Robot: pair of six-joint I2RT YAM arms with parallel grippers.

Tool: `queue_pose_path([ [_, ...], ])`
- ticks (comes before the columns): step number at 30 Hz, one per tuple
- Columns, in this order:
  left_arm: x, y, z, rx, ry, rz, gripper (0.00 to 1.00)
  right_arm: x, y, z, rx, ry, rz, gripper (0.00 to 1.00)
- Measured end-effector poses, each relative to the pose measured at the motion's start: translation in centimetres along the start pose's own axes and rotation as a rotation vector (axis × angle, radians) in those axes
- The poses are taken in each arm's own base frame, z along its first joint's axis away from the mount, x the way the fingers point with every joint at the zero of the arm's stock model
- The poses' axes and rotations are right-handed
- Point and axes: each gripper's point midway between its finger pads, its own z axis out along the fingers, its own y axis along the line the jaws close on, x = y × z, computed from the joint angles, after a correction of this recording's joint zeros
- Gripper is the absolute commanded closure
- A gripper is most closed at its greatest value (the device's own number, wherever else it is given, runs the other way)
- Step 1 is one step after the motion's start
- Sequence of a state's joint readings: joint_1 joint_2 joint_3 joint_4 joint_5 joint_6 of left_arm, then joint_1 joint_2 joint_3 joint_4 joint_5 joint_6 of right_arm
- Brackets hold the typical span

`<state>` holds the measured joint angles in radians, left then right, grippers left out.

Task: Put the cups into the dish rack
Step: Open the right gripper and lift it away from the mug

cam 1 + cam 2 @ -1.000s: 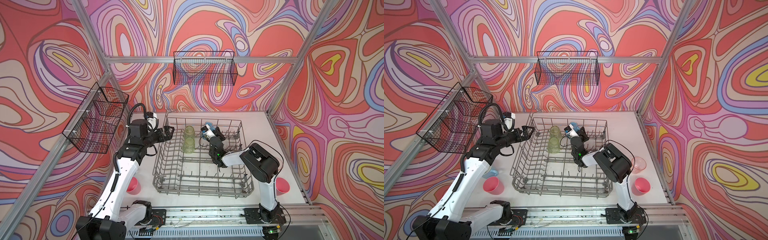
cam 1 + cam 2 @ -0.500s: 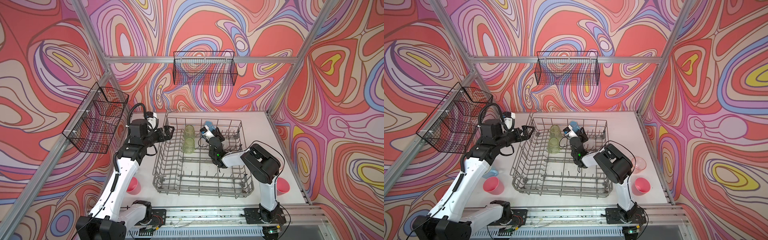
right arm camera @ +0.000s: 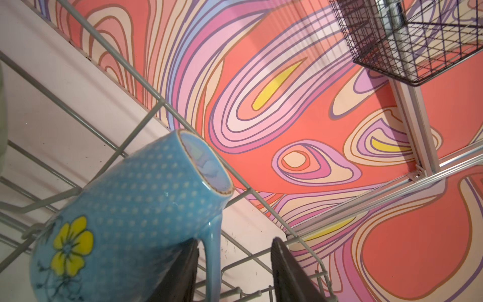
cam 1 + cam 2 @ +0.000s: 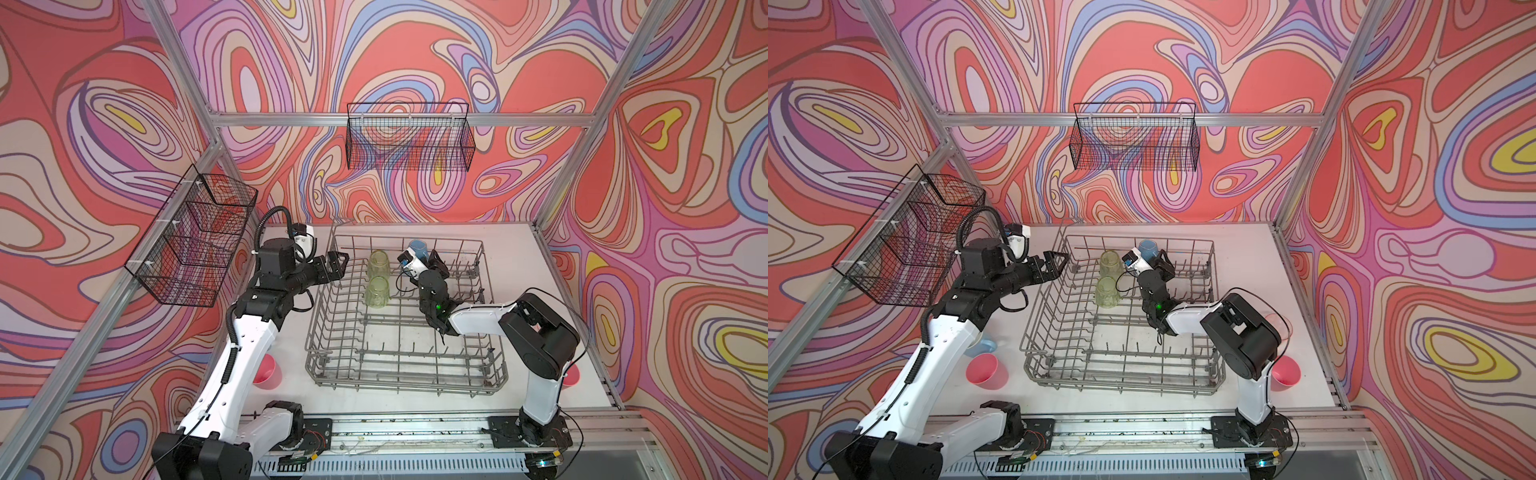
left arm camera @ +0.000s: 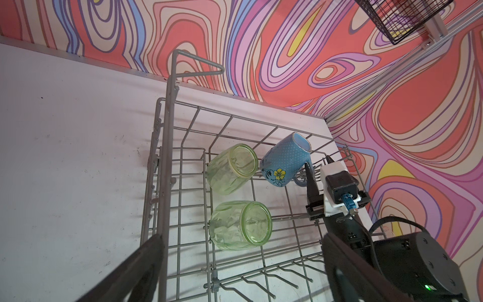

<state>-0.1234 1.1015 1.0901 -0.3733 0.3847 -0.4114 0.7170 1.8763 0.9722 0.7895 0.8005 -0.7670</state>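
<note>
The grey dish rack (image 4: 399,380) (image 4: 1121,384) fills the table's middle. Two yellow-green tumblers (image 4: 378,262) (image 4: 377,292) (image 5: 231,167) (image 5: 240,224) lie in its back left part. Beside them a blue flowered mug (image 4: 417,248) (image 4: 1148,248) (image 5: 285,162) (image 3: 136,204) leans on the back wires. My right gripper (image 4: 434,259) (image 3: 235,243) is open; the mug's handle stands between its fingers, close to one, clear of the other. My left gripper (image 4: 338,265) (image 5: 241,264) hangs open and empty over the rack's left rim.
On the table stand a pink cup (image 4: 268,371) (image 4: 987,370) and a blue mug (image 4: 984,345) left of the rack, and a pink cup (image 4: 1285,371) and a translucent pink tumbler (image 4: 1277,326) to its right. Black wire baskets (image 4: 409,137) (image 4: 195,241) hang on the walls.
My right gripper has gone from shut on the blue mug's handle to open, and the mug has settled a little onto the back wires. The left arm has not moved.
</note>
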Motion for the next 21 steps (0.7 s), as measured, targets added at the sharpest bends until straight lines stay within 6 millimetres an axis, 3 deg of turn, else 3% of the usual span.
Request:
queue_pose_path([
  [8,-0.1,-0.1,-0.2,0.002,-0.005,0.002,0.04,-1.3,-1.5,-1.0,-0.030,-0.037,0.043,0.48],
  [15,-0.1,-0.1,-0.2,0.002,-0.007,0.003,0.04,-0.8,-1.5,-2.0,-0.073,-0.034,0.056,0.44],
  [21,-0.1,-0.1,-0.2,0.000,-0.008,0.003,0.04,-2.3,-3.6,-3.1,-0.084,-0.077,0.142,0.44],
])
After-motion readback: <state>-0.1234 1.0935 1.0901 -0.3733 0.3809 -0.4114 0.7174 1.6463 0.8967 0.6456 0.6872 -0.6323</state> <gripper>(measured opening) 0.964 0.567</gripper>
